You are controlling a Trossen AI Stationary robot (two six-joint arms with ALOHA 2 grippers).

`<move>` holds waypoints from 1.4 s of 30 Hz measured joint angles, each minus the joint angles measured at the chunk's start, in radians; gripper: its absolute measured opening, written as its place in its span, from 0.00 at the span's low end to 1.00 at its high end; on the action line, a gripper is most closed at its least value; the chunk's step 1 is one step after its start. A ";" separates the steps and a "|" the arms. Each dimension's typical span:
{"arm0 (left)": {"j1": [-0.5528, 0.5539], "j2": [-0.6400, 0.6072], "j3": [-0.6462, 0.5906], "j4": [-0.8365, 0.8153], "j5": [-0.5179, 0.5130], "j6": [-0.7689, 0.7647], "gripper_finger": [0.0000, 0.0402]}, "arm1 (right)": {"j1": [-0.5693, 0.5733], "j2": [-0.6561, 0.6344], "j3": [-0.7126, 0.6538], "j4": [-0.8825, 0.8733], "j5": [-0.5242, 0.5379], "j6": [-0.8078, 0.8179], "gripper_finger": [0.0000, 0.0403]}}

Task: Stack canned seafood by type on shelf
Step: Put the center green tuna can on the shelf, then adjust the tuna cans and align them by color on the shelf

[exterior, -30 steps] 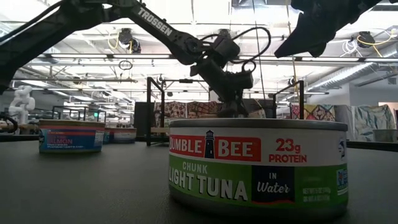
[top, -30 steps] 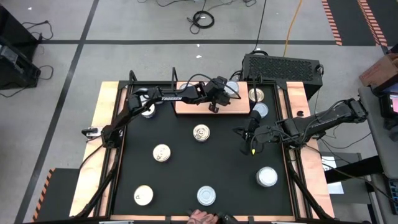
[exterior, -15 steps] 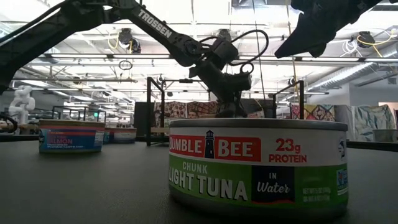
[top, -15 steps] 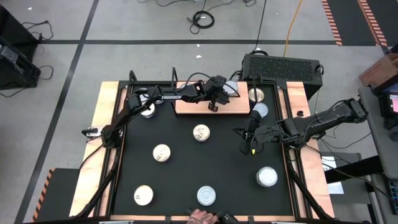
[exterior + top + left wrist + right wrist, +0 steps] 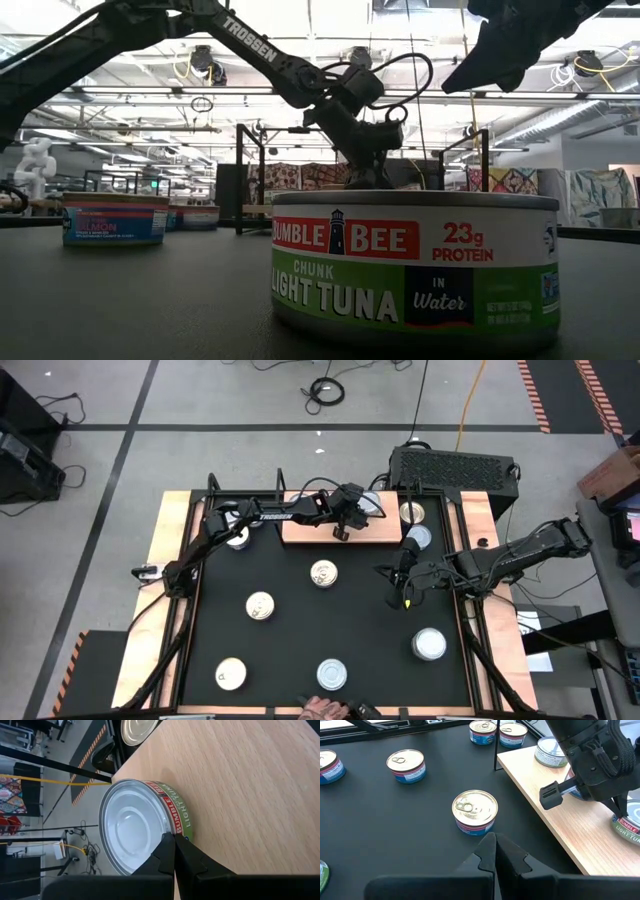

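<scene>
Overhead, left gripper [image 5: 341, 532] sits over wooden shelf [image 5: 375, 535], fingers pressed together, holding nothing, tips just beside Bumble Bee light tuna tin [image 5: 142, 825] resting flat on shelf. Right gripper [image 5: 398, 601] hovers over black tabletop [image 5: 370, 635] in front of shelf, fingers likewise closed and empty. Gold-topped tin [image 5: 474, 811] stands on tabletop just off shelf's edge.

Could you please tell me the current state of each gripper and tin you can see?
shelved tuna tin: upright, resting on the shelf.
left gripper: shut, empty, tips at the shelved tuna tin's rim.
right gripper: shut, empty, hovering over the table.
gold-topped tin: upright, unopened, on the table beside the shelf.
front tuna tin: upright, on the table.
</scene>
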 joint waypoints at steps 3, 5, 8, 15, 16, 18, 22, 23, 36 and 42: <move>0.000 0.000 0.000 0.000 -0.001 0.000 0.00 | 0.000 0.000 0.000 0.000 0.000 0.000 0.00; 0.000 0.000 0.000 0.002 -0.002 -0.001 0.00 | 0.000 0.000 0.000 0.000 0.000 0.000 0.00; 0.000 0.000 0.000 0.019 -0.002 -0.002 0.02 | 0.000 0.000 0.000 0.000 0.000 0.000 0.00; -0.003 0.000 0.000 0.043 -0.004 -0.001 0.07 | 0.000 0.000 0.000 -0.001 -0.002 0.000 0.00; -0.004 0.000 0.000 0.044 -0.007 -0.002 0.07 | 0.000 0.000 0.000 -0.001 -0.002 0.000 0.00; -0.007 0.000 0.000 0.042 -0.009 -0.001 0.07 | 0.000 0.000 0.000 -0.001 -0.003 -0.001 0.00; -0.015 0.000 0.000 0.050 -0.010 -0.001 0.07 | 0.000 0.000 0.000 -0.002 -0.003 -0.001 0.00; -0.017 0.000 0.000 0.050 -0.010 -0.001 0.07 | 0.000 0.000 0.000 -0.002 -0.003 -0.001 0.00; -0.020 0.000 0.000 0.139 -0.083 -0.081 0.07 | 0.000 0.000 0.000 -0.002 -0.003 0.001 0.00; 0.010 0.000 0.000 0.122 -0.083 -0.159 0.07 | 0.000 0.000 0.000 -0.001 -0.003 0.002 0.00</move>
